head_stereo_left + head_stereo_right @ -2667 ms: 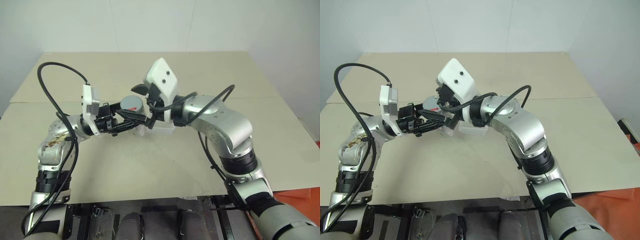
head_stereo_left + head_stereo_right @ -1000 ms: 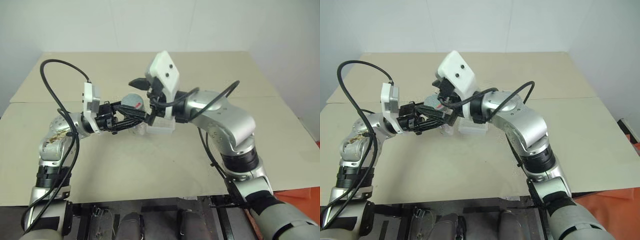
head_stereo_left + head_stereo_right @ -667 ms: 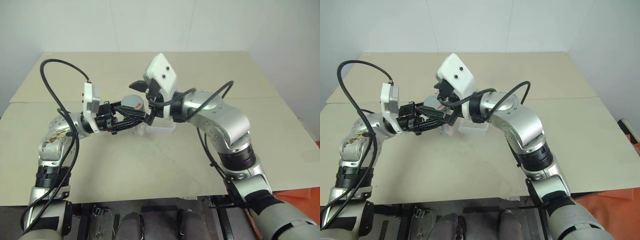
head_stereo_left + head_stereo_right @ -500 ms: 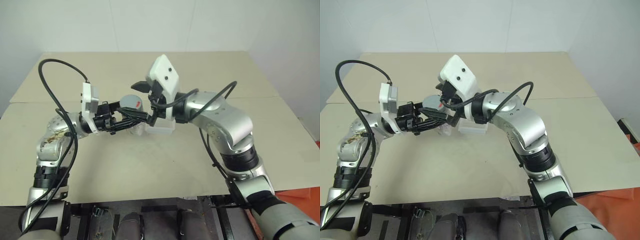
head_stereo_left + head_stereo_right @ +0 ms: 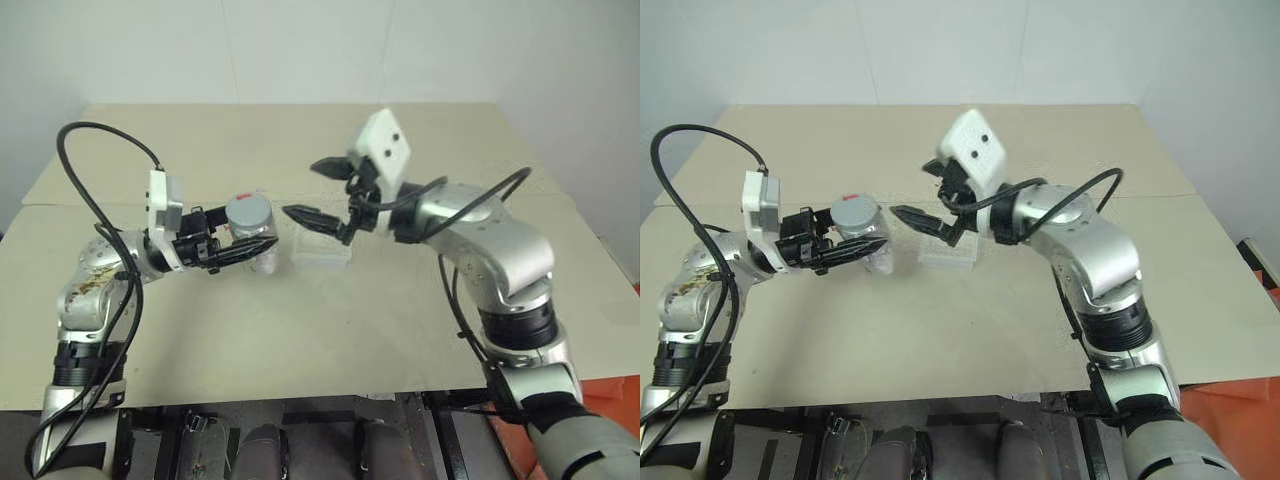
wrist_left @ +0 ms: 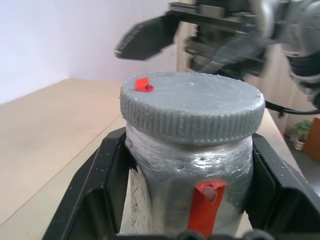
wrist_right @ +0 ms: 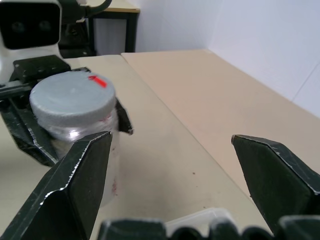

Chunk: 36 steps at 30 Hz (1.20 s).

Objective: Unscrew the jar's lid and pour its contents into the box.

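My left end effector (image 5: 262,246) is clamped on the small silvery-grey cylindrical jar (image 5: 252,238), holding it upright above the beige tabletop (image 5: 330,330), its round flat grey lid (image 5: 247,212) with the small red mark screwed on. My right end effector (image 5: 322,192) hangs with its fingers spread wide and empty, apart from the jar, over the shallow clear plastic box (image 5: 320,250) on the tabletop.

You get bright, even light with soft shadows on the tabletop (image 5: 300,330); your left wrist view blurs the right hand (image 6: 150,37).
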{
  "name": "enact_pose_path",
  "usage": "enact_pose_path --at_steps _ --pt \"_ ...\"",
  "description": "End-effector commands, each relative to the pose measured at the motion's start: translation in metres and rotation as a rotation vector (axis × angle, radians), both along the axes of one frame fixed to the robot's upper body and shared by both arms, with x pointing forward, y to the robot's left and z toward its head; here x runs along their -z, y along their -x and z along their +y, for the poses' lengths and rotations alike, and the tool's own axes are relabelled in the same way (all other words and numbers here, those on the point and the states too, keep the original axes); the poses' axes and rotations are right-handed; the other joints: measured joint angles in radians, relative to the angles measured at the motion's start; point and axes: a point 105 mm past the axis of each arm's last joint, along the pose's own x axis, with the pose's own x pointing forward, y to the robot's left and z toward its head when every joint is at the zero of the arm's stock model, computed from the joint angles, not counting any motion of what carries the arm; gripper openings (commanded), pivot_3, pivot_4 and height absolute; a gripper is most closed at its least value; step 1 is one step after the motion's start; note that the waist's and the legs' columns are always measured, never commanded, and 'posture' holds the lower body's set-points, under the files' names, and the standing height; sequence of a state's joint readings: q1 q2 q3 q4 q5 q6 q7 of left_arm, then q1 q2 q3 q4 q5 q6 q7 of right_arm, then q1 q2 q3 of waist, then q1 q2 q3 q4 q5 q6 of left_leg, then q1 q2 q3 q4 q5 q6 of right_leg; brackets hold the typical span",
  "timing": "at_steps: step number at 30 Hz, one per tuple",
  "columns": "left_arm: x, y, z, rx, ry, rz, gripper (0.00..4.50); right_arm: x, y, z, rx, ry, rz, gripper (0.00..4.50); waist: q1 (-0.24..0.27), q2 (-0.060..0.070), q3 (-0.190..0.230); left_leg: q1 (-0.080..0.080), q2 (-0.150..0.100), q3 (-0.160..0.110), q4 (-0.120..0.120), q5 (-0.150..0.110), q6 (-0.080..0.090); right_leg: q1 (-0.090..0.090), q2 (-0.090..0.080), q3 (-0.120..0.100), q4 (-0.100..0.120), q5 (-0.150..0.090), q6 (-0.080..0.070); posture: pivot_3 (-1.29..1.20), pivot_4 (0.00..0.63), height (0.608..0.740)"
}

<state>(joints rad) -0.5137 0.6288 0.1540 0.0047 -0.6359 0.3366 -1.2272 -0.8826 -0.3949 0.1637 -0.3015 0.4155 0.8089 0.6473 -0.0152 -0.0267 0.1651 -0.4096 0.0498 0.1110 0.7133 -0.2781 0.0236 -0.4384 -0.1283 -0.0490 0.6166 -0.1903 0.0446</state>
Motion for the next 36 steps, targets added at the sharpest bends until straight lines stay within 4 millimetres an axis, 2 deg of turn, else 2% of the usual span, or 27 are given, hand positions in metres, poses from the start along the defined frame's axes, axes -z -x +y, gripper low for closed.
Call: enact_pose_path --at_steps 1,10,13,23,36 --pt "-0.014 0.007 0.001 0.011 0.004 -0.056 2.71 -0.013 0.006 -0.007 -0.008 -0.033 -0.061 4.47 -0.002 0.000 0.000 0.000 0.000 0.000 0.000 0.000 0.000 0.000 0.000 0.000 0.000 0.000 0.000 0.00 0.150 0.740" --pt "-0.015 -0.004 -0.004 -0.005 0.009 -0.055 2.71 -0.021 0.036 0.005 -0.183 -0.065 -0.068 4.47 0.001 0.000 0.000 0.000 0.000 0.000 0.000 0.000 0.000 0.000 0.000 0.000 0.000 0.000 0.000 0.00 0.150 0.740" --pt "-0.015 -0.010 -0.009 0.001 0.015 -0.055 2.71 -0.022 0.042 0.020 -0.209 -0.063 -0.075 4.47 0.001 0.000 0.000 0.000 0.000 0.000 0.000 0.000 0.000 0.000 0.000 0.000 0.000 0.000 0.000 0.00 0.150 0.740" --pt "-0.014 -0.013 -0.015 0.030 0.025 -0.057 2.71 -0.025 0.023 0.050 -0.127 -0.058 -0.079 4.47 -0.002 0.000 0.000 0.000 0.000 0.000 0.000 0.000 0.000 0.000 0.000 0.000 0.000 0.000 0.000 0.00 0.150 0.740" --pt "-0.014 -0.011 -0.012 0.025 0.029 -0.058 2.71 -0.017 0.011 0.063 -0.095 -0.033 -0.052 4.47 -0.001 0.000 0.000 0.000 0.000 0.000 0.000 0.000 0.000 0.000 0.000 0.000 0.000 0.000 0.000 0.00 0.150 0.740"
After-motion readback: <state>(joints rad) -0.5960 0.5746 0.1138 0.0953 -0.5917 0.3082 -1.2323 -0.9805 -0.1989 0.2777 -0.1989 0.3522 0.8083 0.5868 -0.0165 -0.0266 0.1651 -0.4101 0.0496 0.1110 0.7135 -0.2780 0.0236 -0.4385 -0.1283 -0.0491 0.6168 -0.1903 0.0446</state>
